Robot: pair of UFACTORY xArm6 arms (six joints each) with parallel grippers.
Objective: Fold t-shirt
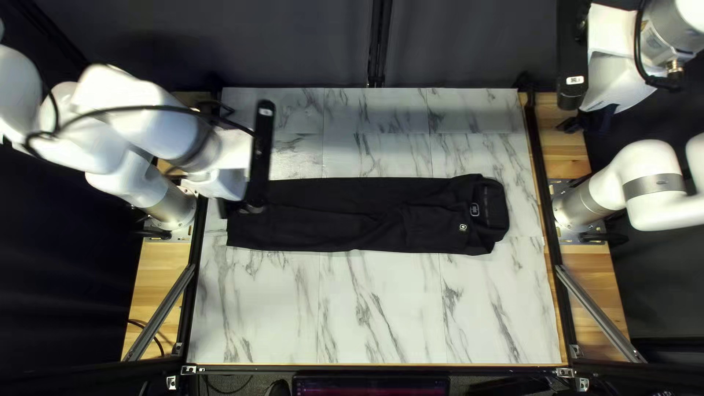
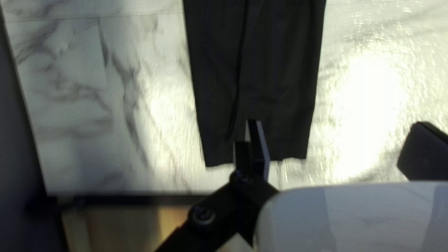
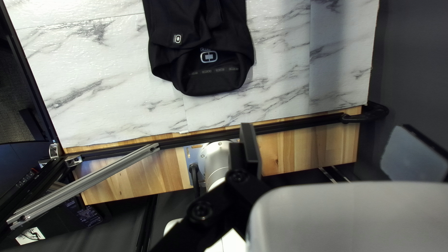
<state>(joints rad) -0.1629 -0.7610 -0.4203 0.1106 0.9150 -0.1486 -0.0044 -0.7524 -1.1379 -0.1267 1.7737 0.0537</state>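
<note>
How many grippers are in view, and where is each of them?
2. The left gripper hovers by the end of the black shirt opposite its collar; the right gripper hangs near the middle of the table's right edge.

White logos (image 3: 209,57) on black t-shirt (image 3: 161,28)

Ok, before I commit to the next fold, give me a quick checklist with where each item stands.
1. Shirt in one long strip, collar and hem at opposite ends: ok.
2. Strip smooth: not ok, creases show along it in the top left view.
3. Left gripper open: ok.
4. Hem centred between the left gripper's fingers: not ok, in its wrist view one finger overlaps the hem and part lies outside it.
5. Left gripper low enough to grasp the cloth: cannot tell.
6. Right gripper open and off the shirt: ok.
</note>
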